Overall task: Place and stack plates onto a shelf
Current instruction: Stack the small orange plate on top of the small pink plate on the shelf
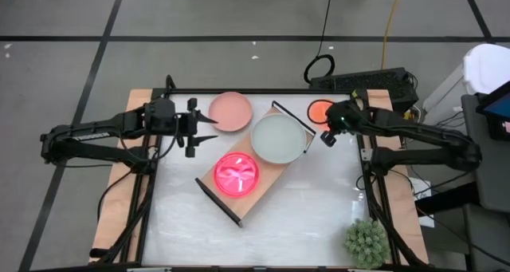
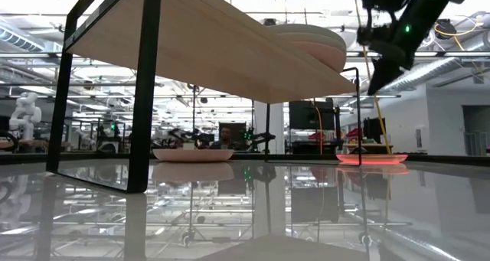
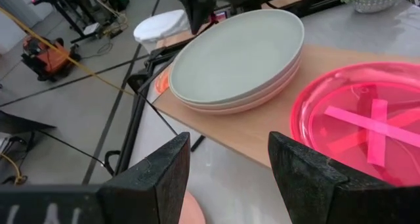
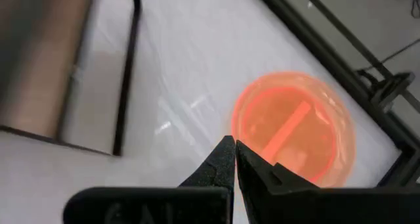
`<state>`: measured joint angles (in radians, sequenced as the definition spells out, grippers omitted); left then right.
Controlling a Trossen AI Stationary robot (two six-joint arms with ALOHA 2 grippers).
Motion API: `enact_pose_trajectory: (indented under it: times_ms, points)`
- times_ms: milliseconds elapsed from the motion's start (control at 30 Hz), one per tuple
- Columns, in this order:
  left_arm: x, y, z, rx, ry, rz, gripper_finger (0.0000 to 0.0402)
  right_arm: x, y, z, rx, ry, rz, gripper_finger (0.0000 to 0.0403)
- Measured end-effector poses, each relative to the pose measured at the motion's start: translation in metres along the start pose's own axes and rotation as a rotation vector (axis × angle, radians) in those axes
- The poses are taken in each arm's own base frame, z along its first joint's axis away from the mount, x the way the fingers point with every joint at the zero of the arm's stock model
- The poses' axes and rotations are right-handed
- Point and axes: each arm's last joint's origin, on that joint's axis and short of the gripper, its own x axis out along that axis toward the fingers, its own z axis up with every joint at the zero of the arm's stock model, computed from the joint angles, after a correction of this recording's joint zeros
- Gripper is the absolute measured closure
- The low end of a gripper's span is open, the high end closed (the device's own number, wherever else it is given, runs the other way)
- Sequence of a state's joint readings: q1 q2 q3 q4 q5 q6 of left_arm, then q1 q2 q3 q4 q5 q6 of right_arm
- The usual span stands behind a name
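Hovering over the far side of the table (image 1: 319,216), my right claw (image 4: 233,152) is pinched fully shut with nothing in it, tips pointing down at the orange plate (image 4: 293,129). My right wrist view alone shows that plate's look: translucent, glowing, with a paler bar across its middle, lying flat on the table just ahead of my tips. From above it is half hidden under my wrist.

My left claw (image 3: 226,168) stands half open and empty. Its wrist view shows what the overhead cannot: the pale grey plate (image 3: 239,53) sits on top of a pink plate (image 3: 252,102), two stacked, on the shelf (image 3: 243,135) ahead of that claw. Beside them on the same board lies the neon pink plate (image 3: 364,119), translucent, with a crossed mark inside.

The high view shows the dusty pink plate (image 1: 230,111) on the table, just beside my left claw, and the green plant (image 1: 366,242) at the near corner. The low view shows the shelf's black frame legs (image 2: 144,85) lifting the board clear of the table.
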<state>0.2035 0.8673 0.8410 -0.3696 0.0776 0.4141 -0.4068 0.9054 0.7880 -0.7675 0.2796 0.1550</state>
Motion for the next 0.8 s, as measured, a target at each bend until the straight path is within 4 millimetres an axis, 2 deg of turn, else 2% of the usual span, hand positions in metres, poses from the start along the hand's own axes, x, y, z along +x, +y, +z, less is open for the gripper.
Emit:
enact_pose_trajectory:
  times_ms: [200,467,800]
  points:
    - [0.000,0.000,0.000,0.002,-0.005,0.002,0.0190,0.027,-0.005,-0.013,0.009,0.122,-0.035,0.0403]
    - [0.001,0.000,0.000,0.000,-0.004,0.001,0.0190,0.049,-0.002,-0.013,-0.053,0.224,-0.046,0.0397]
    - [0.001,0.000,0.000,-0.008,-0.002,-0.001,0.0190,0.065,0.001,-0.017,-0.125,0.286,-0.044,0.0309]
